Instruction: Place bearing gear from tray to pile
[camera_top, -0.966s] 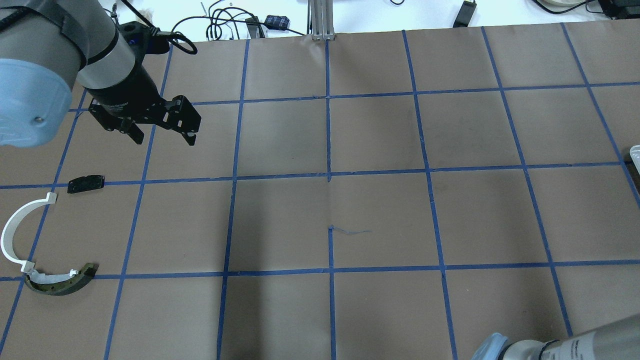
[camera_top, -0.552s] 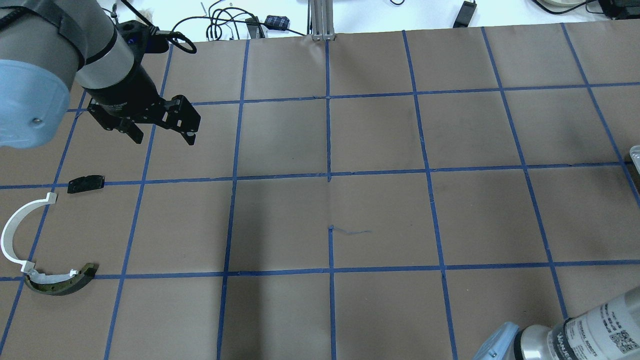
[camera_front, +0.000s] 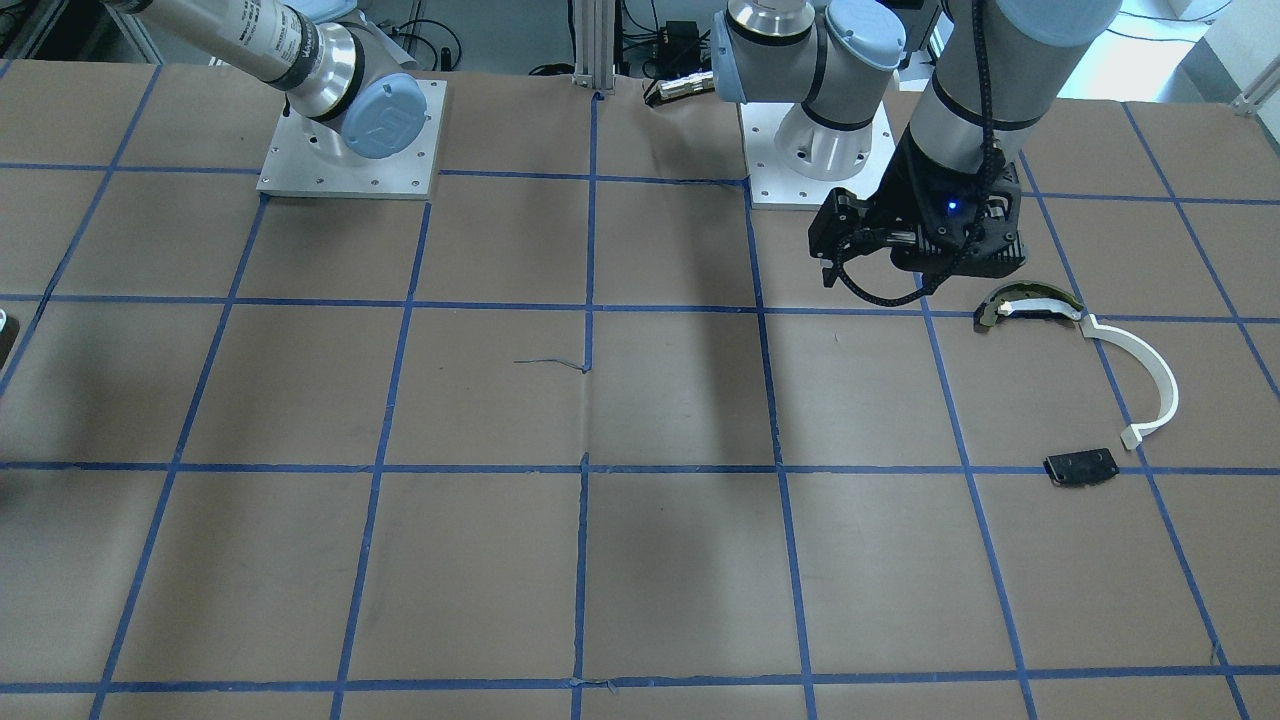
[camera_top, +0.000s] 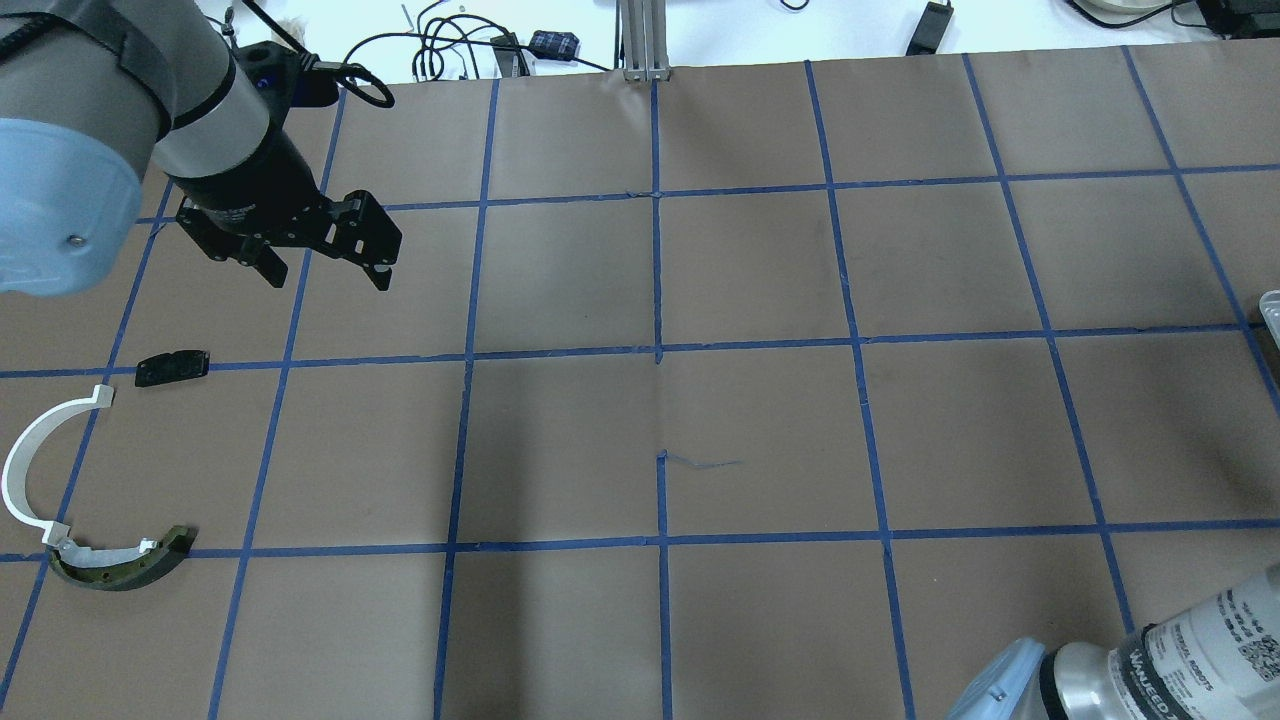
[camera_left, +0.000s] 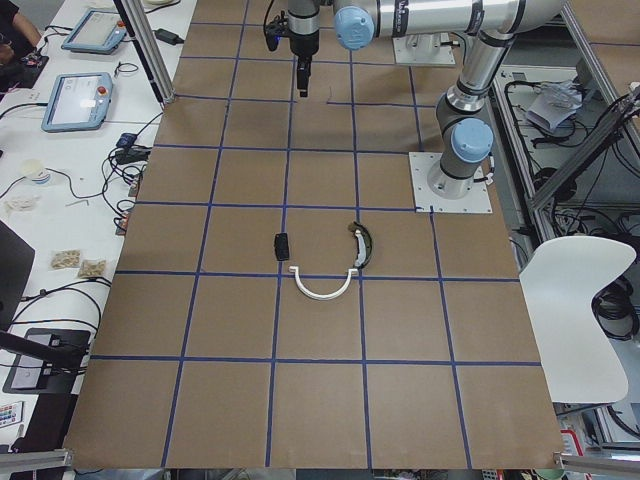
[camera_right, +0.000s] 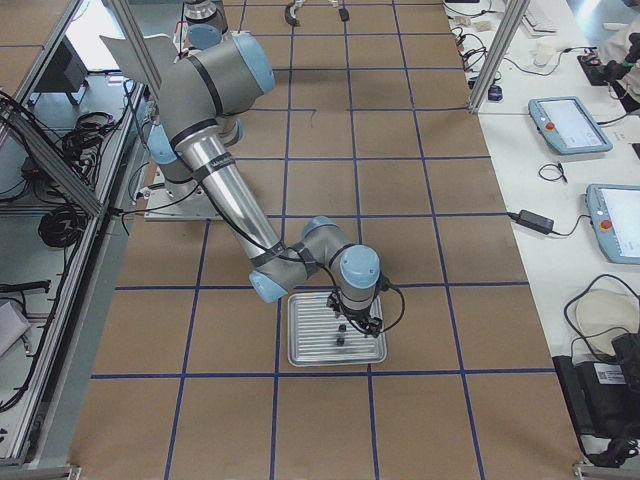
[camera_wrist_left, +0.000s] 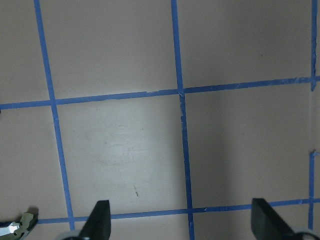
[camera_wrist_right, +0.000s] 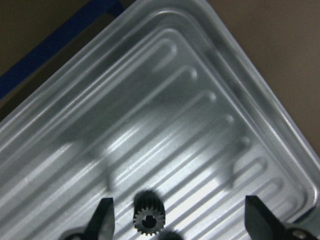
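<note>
The bearing gear (camera_wrist_right: 148, 218), small, dark and toothed, lies on the ribbed metal tray (camera_wrist_right: 210, 125). My right gripper (camera_wrist_right: 180, 222) is open just above the tray, with the gear between its fingers, nearer the left one. The exterior right view shows the tray (camera_right: 305, 350) under that gripper (camera_right: 350, 322). The pile lies at the table's left: a white arc strip (camera_top: 25, 460), a dark-and-tan curved piece (camera_top: 120, 565) and a black plate (camera_top: 172, 366). My left gripper (camera_top: 327, 277) is open and empty, hanging above the table beyond the pile.
The table is brown paper with a blue tape grid. The tray's edge (camera_top: 1270, 305) just shows at the overhead view's right border. My right arm's forearm (camera_top: 1150, 660) enters at the bottom right. Cables (camera_top: 440, 45) lie past the far edge.
My right arm's forearm has come further into the overhead view at the bottom right. My left gripper and the pile have not moved.
</note>
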